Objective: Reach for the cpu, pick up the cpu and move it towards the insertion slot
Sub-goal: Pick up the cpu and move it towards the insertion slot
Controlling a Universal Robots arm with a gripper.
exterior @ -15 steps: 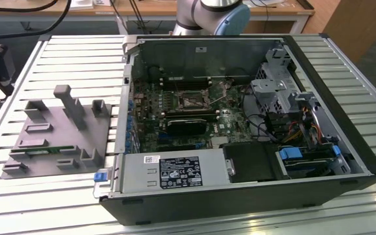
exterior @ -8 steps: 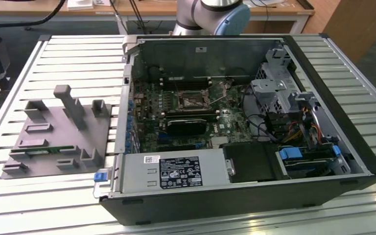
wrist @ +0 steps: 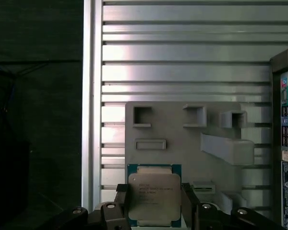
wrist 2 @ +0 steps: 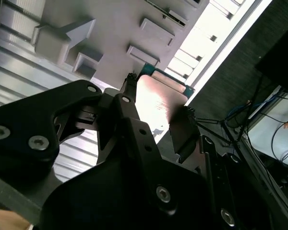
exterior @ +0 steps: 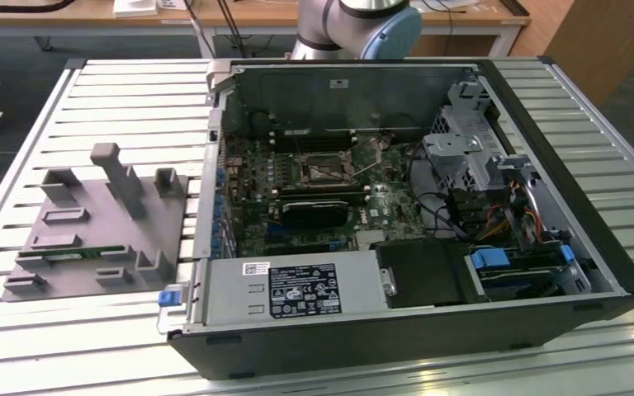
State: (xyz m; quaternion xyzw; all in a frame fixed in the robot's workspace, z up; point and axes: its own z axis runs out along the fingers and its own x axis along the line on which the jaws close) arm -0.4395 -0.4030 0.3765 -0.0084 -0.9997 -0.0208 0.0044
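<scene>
In both wrist views the cpu [wrist: 153, 195] [wrist 2: 161, 93], a flat square chip with a silvery-beige top and a green rim, sits between the black fingers of my gripper [wrist: 154, 199] [wrist 2: 158, 108]. The fingers [wrist: 121, 203] press on its two opposite edges, so the gripper is shut on it. The chip hangs above the grey fixture plate [wrist: 182, 143], clear of its pockets. The insertion slot [exterior: 323, 171], a square socket with a shiny frame and dark centre, lies on the motherboard inside the open computer case in the exterior view.
The open computer case [exterior: 405, 214] lies on a slatted metal table [exterior: 130, 107]. The grey fixture plate [exterior: 96, 223] with raised blocks stands at the exterior view's left, holding a thin green memory stick [exterior: 75, 253]. A black heatsink block [exterior: 314, 210] sits below the socket.
</scene>
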